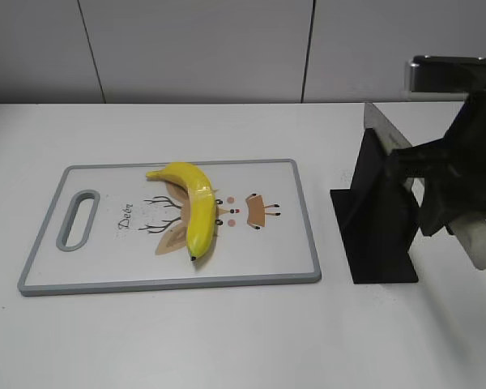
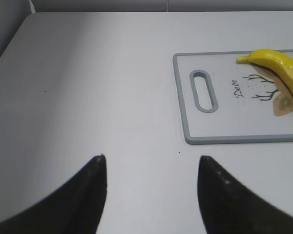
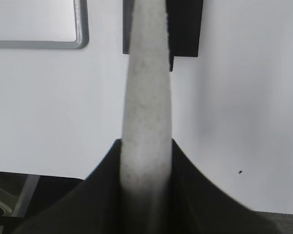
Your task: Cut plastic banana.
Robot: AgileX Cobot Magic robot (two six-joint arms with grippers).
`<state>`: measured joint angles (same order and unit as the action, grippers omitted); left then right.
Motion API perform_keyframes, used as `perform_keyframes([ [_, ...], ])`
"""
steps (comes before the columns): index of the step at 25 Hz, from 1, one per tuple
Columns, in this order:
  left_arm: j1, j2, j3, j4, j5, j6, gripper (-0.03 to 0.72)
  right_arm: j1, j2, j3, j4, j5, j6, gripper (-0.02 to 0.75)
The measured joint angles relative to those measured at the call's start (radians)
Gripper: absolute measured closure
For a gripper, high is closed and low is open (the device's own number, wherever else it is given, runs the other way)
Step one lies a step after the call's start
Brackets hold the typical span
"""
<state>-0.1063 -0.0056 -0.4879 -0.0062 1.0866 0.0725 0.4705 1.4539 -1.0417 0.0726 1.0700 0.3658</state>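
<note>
Both my grippers differ: my right gripper (image 3: 145, 161) is clamped on the knife (image 3: 146, 97) handle at the black stand (image 1: 374, 219), my left gripper (image 2: 151, 168) spread over bare table (image 2: 88, 87). One banana (image 1: 196, 207) lies on the board (image 1: 105, 271).

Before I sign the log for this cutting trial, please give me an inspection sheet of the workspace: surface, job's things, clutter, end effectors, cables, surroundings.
Surface: white table, bare, with a few tiny dark specks.
Job's things: yellow plastic banana lies whole on the grey-rimmed cutting board, over its deer print. The knife has its pale handle in the right end effector, blade at the black knife stand.
Clutter: nothing seen.
End effectors: left end effector open, above bare table, near the board's handle end. Right end effector shut on the knife handle.
Cables: nothing seen.
Surroundings: pale panelled wall behind the table.
</note>
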Motion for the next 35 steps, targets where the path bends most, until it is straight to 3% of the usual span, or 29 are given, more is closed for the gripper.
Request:
perform_keyframes([
  [18,0.000,0.000,0.000,0.000,0.000,0.000,0.136,0.001,-0.093,-0.179,-0.022,0.040,-0.056,0.569],
  [27,0.000,0.030,-0.049,-0.048,-0.039,0.007,0.136,0.001,-0.091,-0.276,-0.013,0.043,-0.276,0.569],
  [35,0.000,0.328,-0.146,-0.123,-0.212,0.161,0.136,-0.005,0.032,-0.441,-0.013,0.100,-0.516,0.570],
])
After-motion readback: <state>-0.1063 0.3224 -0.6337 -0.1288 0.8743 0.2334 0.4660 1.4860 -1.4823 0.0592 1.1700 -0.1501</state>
